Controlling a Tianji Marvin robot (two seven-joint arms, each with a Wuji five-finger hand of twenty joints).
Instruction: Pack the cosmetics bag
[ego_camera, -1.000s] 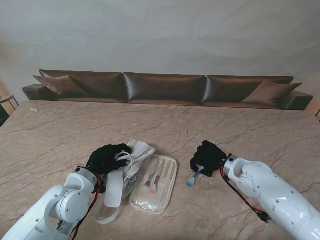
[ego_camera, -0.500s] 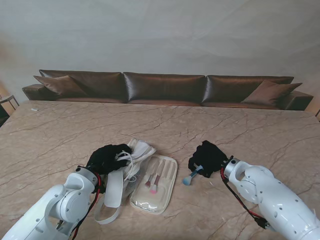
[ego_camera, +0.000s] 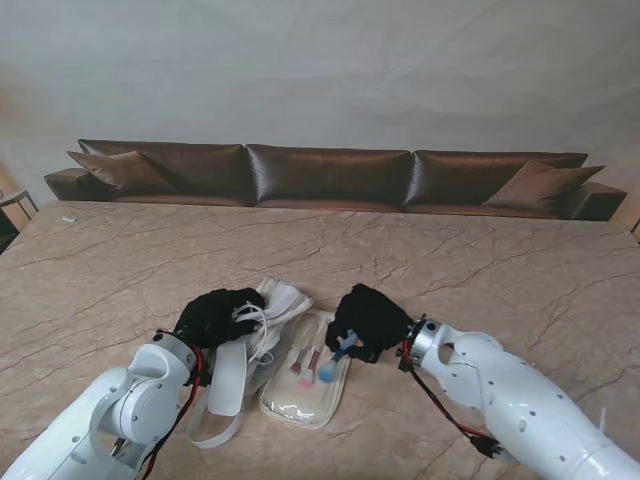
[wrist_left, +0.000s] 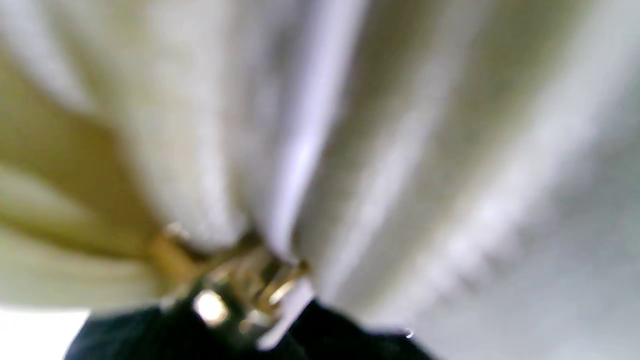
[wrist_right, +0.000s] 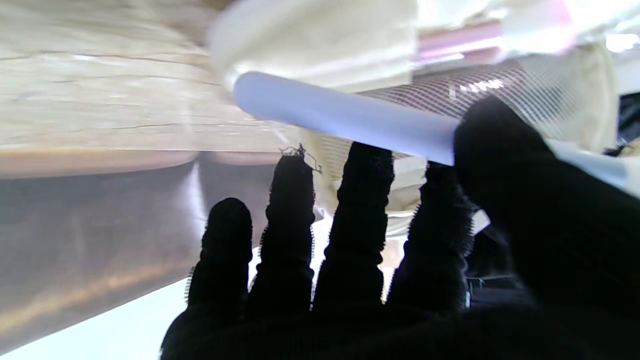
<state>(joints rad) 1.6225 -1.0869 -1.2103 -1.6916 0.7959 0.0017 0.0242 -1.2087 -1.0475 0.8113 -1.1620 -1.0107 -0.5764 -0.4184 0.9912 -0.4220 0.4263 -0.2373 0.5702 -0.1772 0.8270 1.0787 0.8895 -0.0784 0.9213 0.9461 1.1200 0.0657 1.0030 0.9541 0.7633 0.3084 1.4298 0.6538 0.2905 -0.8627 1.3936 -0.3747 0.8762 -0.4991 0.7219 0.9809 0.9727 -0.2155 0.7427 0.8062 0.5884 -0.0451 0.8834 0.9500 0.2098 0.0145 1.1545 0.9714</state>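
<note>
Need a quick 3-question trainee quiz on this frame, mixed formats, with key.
1. True or false: the right hand holds the blue-tipped makeup brush over the open cream cosmetics bag.
2. Multiple choice: the left hand grips A) the bag's folded cream flap B) a pink brush C) nothing.
3. Fill in: the pink-tipped brushes lie ___ the bag.

Key: 1 true; 2 A; 3 inside.

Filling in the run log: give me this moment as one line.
left hand: shut on cosmetics bag | right hand: shut on blue makeup brush, over bag | two pink brushes inside
</note>
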